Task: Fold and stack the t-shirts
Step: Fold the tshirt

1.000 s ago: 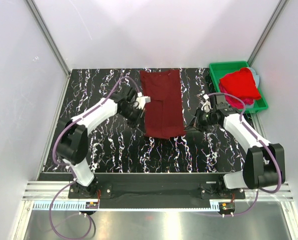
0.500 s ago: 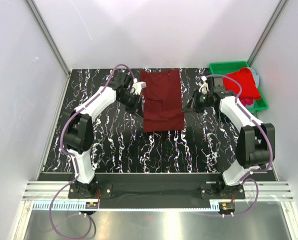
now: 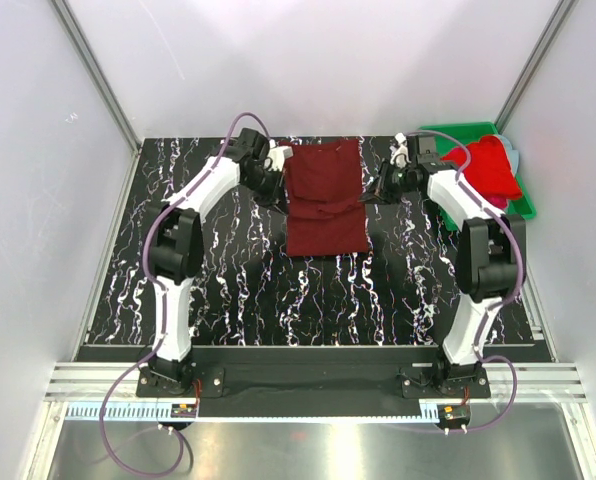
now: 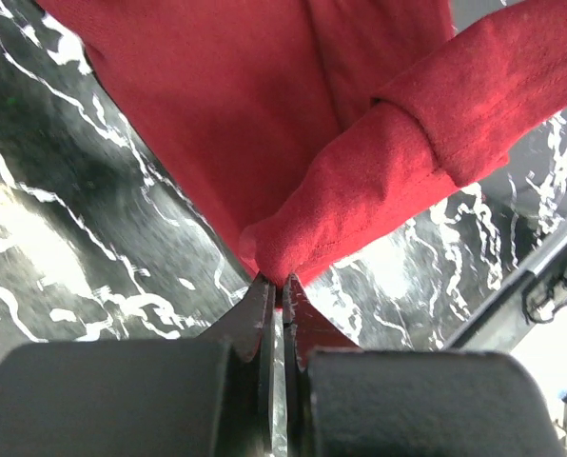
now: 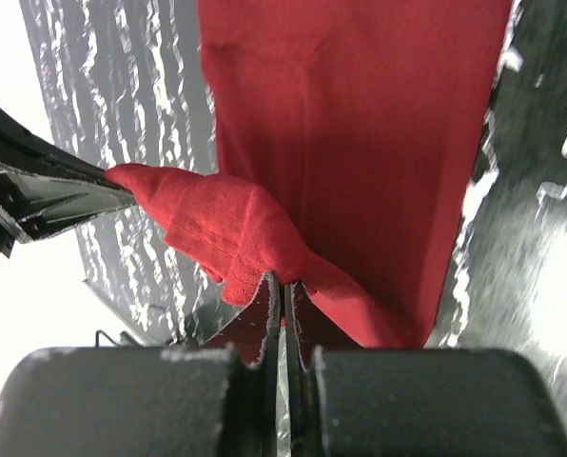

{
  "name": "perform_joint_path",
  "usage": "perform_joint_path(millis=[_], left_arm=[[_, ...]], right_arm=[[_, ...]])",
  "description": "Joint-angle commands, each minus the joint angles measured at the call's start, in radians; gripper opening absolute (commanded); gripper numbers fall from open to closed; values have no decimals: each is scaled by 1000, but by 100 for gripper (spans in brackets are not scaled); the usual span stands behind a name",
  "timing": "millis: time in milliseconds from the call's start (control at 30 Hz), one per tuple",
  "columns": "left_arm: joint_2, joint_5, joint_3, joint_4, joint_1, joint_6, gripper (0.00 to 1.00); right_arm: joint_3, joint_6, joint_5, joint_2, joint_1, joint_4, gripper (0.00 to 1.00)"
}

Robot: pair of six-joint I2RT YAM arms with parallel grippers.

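Observation:
A dark maroon t-shirt (image 3: 325, 200) lies at the back middle of the black marbled table, with its near part lifted and doubled toward the back. My left gripper (image 3: 281, 192) is at its left edge, shut on a pinch of the cloth; this shows in the left wrist view (image 4: 276, 283), where the shirt (image 4: 264, 124) hangs from the jaws. My right gripper (image 3: 372, 193) is at its right edge, shut on a pinch of the shirt (image 5: 360, 124), seen up close in the right wrist view (image 5: 283, 283). A bright red t-shirt (image 3: 493, 165) lies bunched in the bin.
A green plastic bin (image 3: 446, 133) stands at the back right corner, right behind my right arm. White walls with metal posts close in the back and sides. The table (image 3: 308, 300) has a metal rail along its front edge.
Both grippers have moved toward the back of the table with the maroon shirt's near edge in them. The shirt's visible length has shortened as it folds over itself.

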State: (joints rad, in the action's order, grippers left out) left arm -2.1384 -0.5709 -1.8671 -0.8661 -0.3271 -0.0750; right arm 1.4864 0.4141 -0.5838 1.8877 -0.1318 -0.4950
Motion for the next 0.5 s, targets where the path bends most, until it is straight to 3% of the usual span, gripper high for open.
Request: perform_joint_path(millis=[0, 233, 467], left_arm=[[-58, 31, -72, 36, 8, 20, 0], [-205, 65, -205, 67, 23, 23, 0], [-276, 80, -253, 99, 36, 12, 0]], right_arm=[[69, -34, 25, 69, 12, 65, 0], [231, -83, 44, 273, 14, 58, 0], [331, -84, 47, 376, 14, 58, 0]])
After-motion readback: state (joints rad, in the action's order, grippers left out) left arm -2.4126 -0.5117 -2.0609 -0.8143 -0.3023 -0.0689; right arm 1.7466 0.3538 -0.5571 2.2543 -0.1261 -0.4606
